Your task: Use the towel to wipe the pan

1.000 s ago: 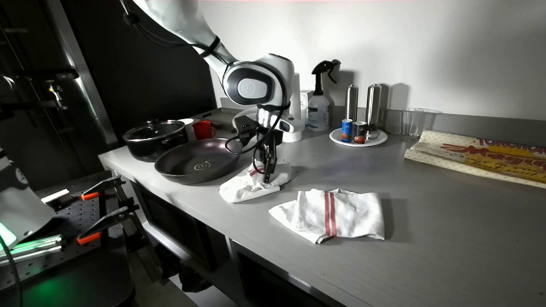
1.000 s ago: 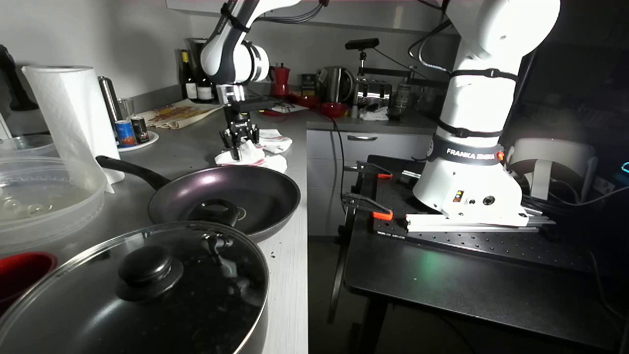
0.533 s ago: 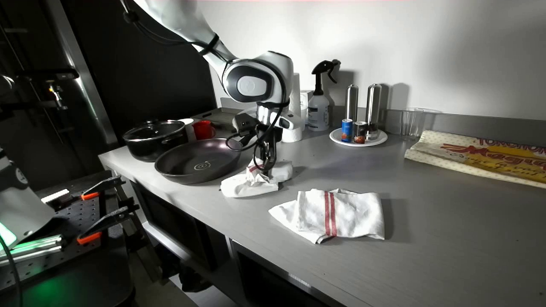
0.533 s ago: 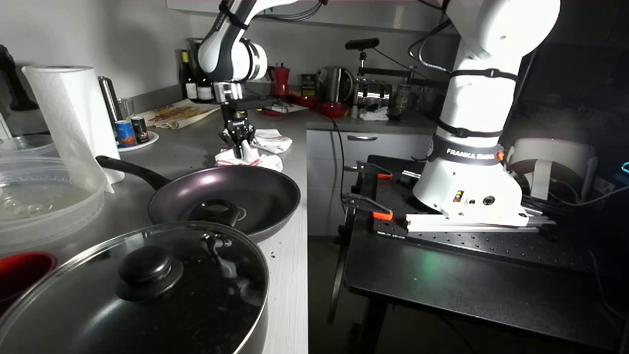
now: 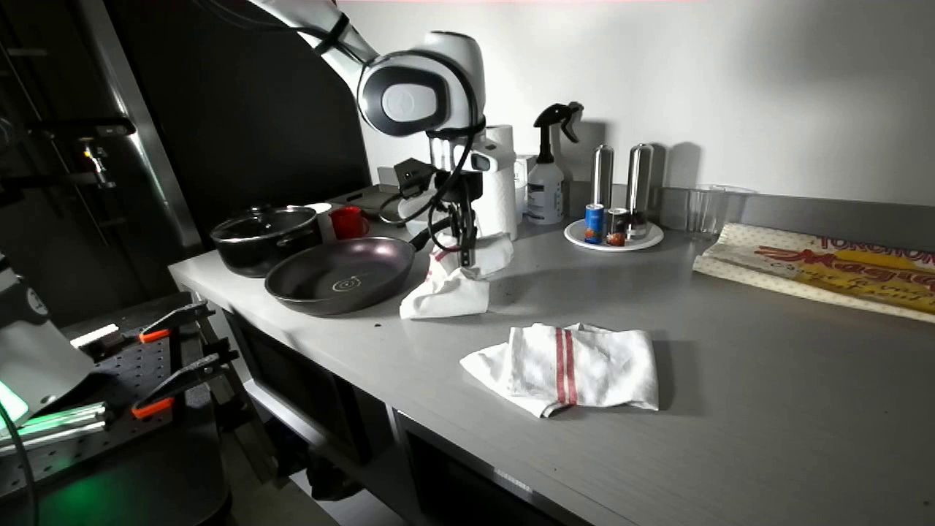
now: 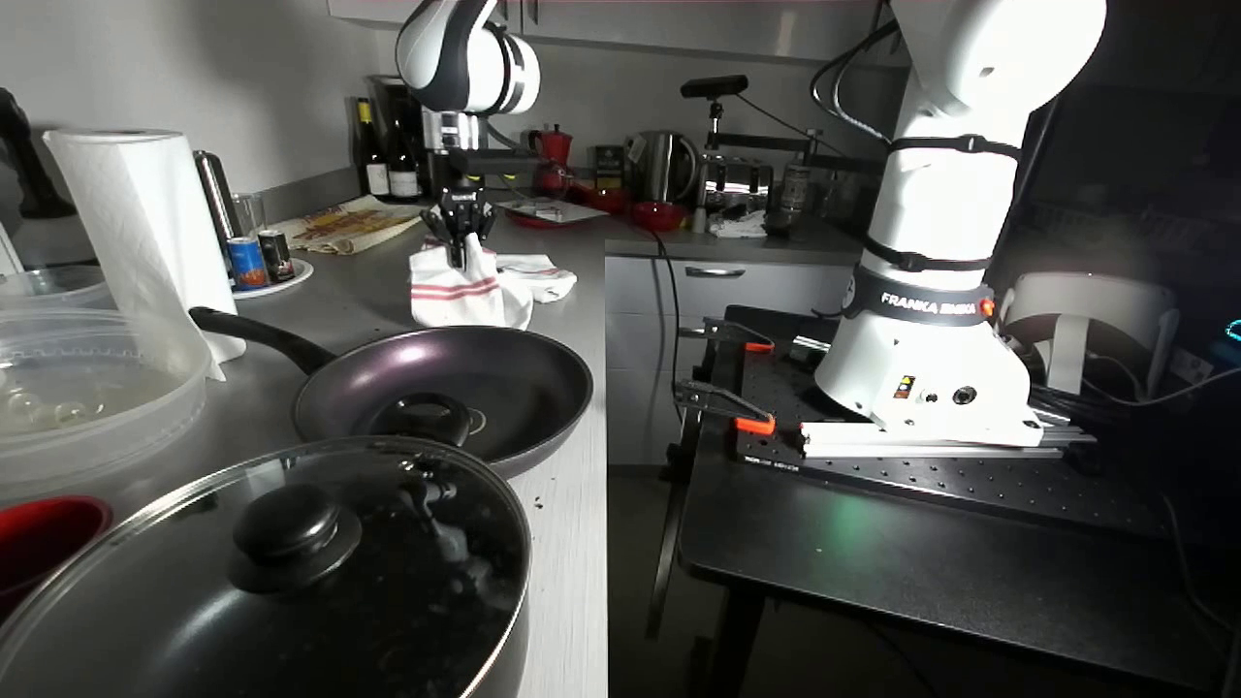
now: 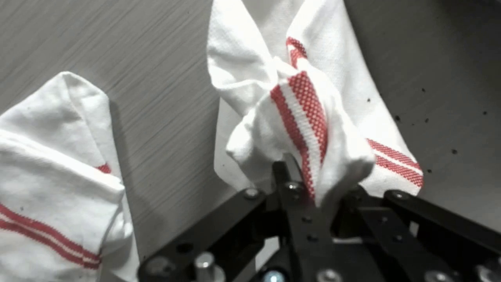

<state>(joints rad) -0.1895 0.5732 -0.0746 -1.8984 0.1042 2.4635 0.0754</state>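
Pinching a striped white towel (image 7: 303, 113), gripper (image 5: 466, 257) downward, jaws narrowly apart, clamped on its bunched folds

Arm (image 5: 303, 13): enters at 11 o'clock in an exterior view, sloping toward 4.
Wrist (image 5: 404, 101): bent, at 11 o'clock there.
Gripper (image 5: 466, 256): below it, pointing to 6 o'clock.
Fingers (image 7: 294, 203): from 5 o'clock in the wrist view, clamped; one partly hidden.
Base (image 6: 926, 354): upright, at 3 o'clock in an exterior view.
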